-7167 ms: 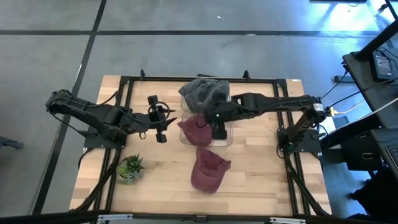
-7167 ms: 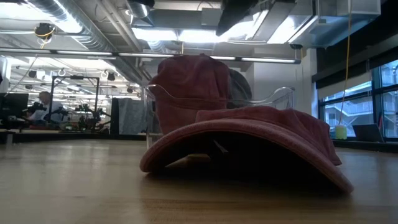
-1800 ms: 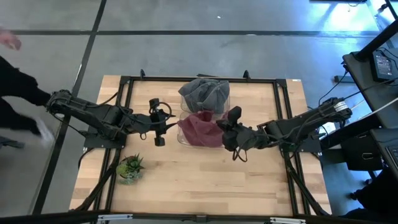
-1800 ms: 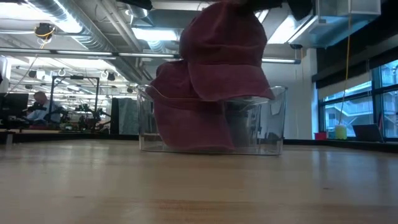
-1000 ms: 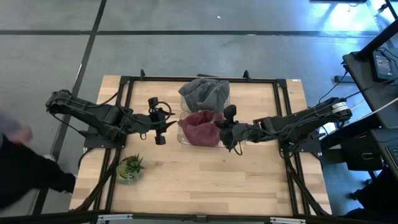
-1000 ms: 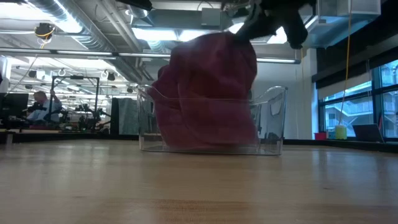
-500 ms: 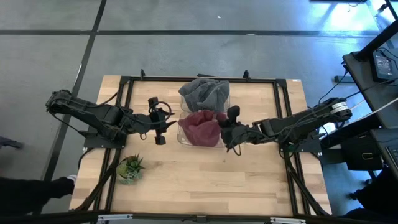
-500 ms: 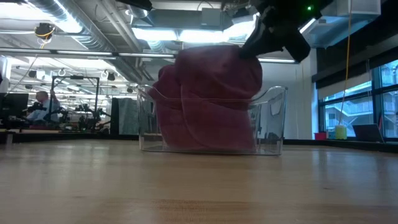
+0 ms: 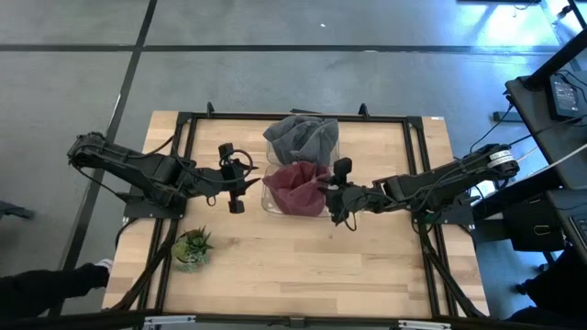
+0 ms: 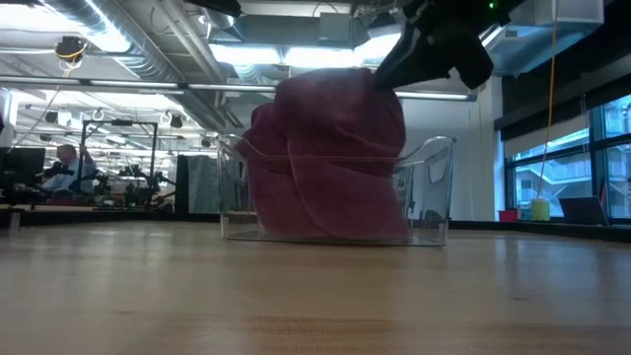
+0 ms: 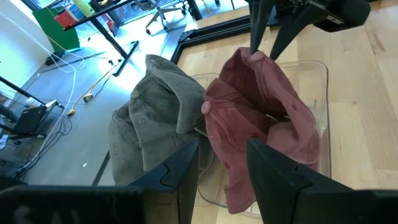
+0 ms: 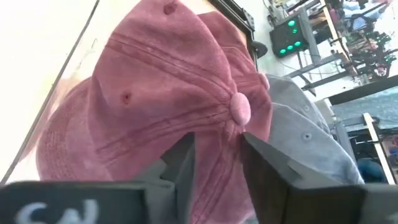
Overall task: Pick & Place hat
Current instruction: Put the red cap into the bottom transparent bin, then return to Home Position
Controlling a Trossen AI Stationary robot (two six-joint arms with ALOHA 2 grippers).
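Note:
Two red caps (image 9: 295,186) sit piled in a clear plastic bin (image 10: 434,197) at mid-table. The upper cap shows its crown and top button (image 12: 239,109) and stands above the bin's rim (image 10: 335,108). My right gripper (image 9: 327,192) is at the bin's right side, open, with its fingers on either side of a raised fold of that cap (image 11: 253,57). A grey cap (image 9: 303,137) lies in the place behind the bin. My left gripper (image 9: 234,188) waits open, left of the bin. My right gripper comes slanting down from the table's right onto the top of the upper red cap (image 10: 380,77). Its open fingers (image 11: 255,37) stand beside a raised fold of the crown. I cannot tell whether they touch the cloth. The cap is partly in the bin, over the other cap.
A small potted plant (image 9: 191,247) stands near the table's near left corner. A black frame (image 9: 275,117) runs around the work area. Bare wood (image 9: 367,266) spreads in front of the bin. In the low view, a person sits far off in the room behind (image 10: 67,163).
The red cap that hung from my right gripper has come down over the other cap, its crown still standing well above the bin's rim. My right gripper has stayed over the bin's right side, shifting only slightly.

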